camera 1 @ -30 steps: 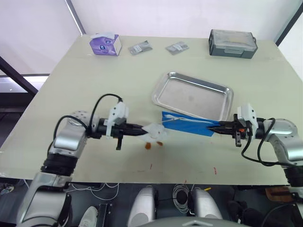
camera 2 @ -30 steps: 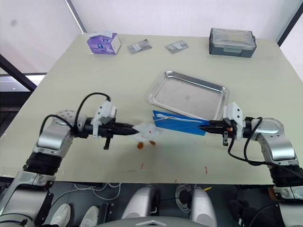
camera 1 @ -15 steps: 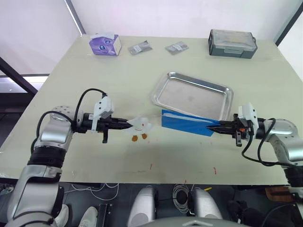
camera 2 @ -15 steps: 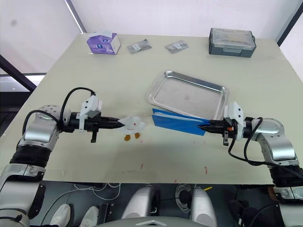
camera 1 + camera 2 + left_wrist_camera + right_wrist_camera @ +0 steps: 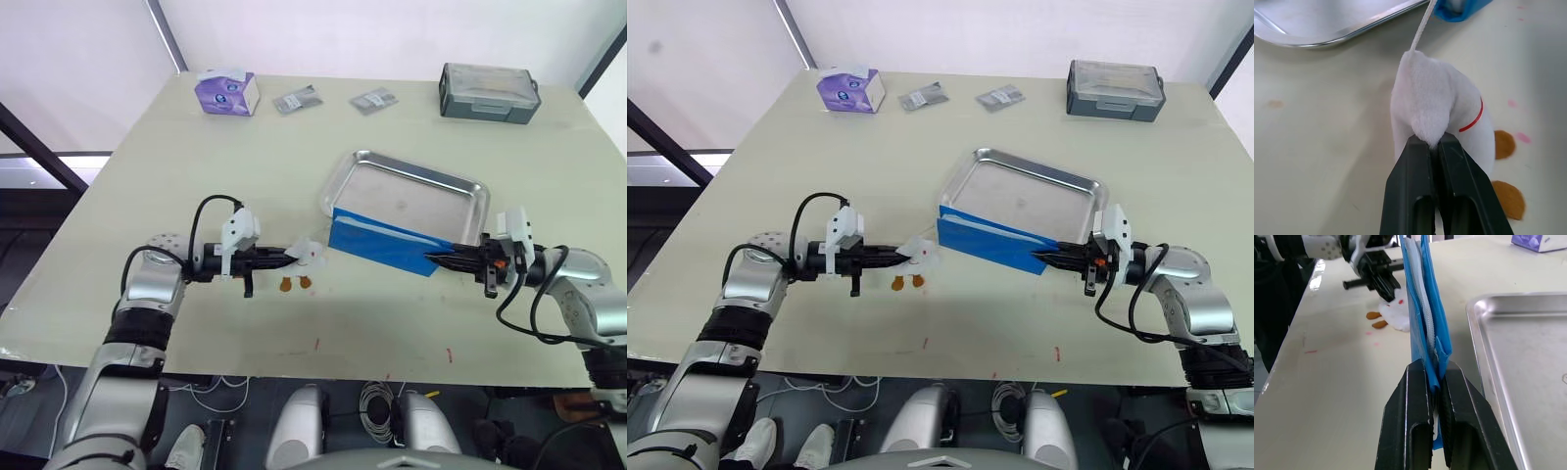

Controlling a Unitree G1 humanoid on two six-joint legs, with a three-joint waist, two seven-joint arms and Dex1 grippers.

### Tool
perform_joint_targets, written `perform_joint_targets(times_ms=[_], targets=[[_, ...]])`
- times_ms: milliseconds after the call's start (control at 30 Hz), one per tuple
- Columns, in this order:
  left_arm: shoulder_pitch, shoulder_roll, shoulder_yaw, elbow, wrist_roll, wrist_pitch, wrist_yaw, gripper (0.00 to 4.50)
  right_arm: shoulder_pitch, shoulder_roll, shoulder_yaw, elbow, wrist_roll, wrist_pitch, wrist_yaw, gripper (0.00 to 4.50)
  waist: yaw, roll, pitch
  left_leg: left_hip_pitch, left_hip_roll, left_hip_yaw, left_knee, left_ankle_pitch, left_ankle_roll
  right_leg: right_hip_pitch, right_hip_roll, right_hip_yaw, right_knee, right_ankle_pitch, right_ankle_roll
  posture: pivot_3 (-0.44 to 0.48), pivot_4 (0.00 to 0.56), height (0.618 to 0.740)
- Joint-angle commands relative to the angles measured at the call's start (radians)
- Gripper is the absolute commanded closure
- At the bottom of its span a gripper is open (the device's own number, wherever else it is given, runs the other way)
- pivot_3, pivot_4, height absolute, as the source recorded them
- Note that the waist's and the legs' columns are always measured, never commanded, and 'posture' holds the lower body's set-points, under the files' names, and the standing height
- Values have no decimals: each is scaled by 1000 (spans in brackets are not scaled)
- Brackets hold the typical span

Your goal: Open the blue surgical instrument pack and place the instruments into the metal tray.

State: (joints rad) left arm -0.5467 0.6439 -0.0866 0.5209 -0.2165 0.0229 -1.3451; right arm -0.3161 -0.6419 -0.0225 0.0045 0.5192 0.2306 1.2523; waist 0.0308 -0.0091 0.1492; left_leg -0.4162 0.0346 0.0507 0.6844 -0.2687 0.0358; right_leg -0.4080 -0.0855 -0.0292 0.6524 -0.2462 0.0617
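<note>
The pack (image 5: 387, 246) is held on edge above the tabletop (image 5: 196, 157), just near of the tray (image 5: 407, 196), with its right corner pinched flat in the closed right gripper (image 5: 438, 261). The left gripper (image 5: 286, 255) is closed on a white plush pull tab (image 5: 1437, 105) that carries a red arc mark and two small orange feet; a thin white cord (image 5: 1420, 32) runs from the tab to the pack's left end. The zipper line shows between the blue walls in the right wrist view. The pack appears unzipped but no instruments are exposed, so the step in hand is judged to be the end of opening the zipper by the tab. To do it well, the right gripper should hold the corner fixed as an anchor while the left draws the tab along the zipper line, keeping the cord taut and in line with the teeth rather than lifting it off to one side. The pull should be steady, because a jerk could slip the soft tab from the fingers or drag the pack against the tray rim. No writing on the pack can be read. At the far edge lie a purple tissue box (image 5: 226, 91), two small sachets (image 5: 331, 99) and a grey box (image 5: 488, 92); their print is too small to read.
</note>
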Motion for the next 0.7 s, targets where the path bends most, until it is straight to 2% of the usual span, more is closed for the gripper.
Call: perform_joint_targets(times_ms=[33, 200, 467, 700], targets=[[25, -45, -61, 68, 59, 16, 24, 4488, 2, -24, -59, -89, 64, 38, -4, 4500, 8, 3, -2, 0, 0, 0, 0, 0, 0, 0, 0, 0, 0, 0, 0, 0, 150, 727], [31, -52, -61, 69, 59, 28, 17, 4488, -10, -22, -108, -141, 148, 125, -42, 4500, 11, 5, -4, 0, -3, -3, 0, 0, 0, 3, -2, 0, -1, -1, 1, 0, 150, 727], [50, -56, -65, 43, 55, 35, 14, 4488, -77, 35, -194, -192, 310, 270, -187, 4500, 10, 9, -6, 2, -4, -4, 0, -1, 2, 5, -2, 0, -2, -1, 2, 0, 150, 727], [58, -36, -55, 3, 42, 54, 1, 4488, -22, -29, -100, -211, 141, 166, -103, 4500, 9, 9, -7, 2, -5, -6, 0, -2, 3, 6, -2, 1, -3, -2, 3, 0, 150, 727]])
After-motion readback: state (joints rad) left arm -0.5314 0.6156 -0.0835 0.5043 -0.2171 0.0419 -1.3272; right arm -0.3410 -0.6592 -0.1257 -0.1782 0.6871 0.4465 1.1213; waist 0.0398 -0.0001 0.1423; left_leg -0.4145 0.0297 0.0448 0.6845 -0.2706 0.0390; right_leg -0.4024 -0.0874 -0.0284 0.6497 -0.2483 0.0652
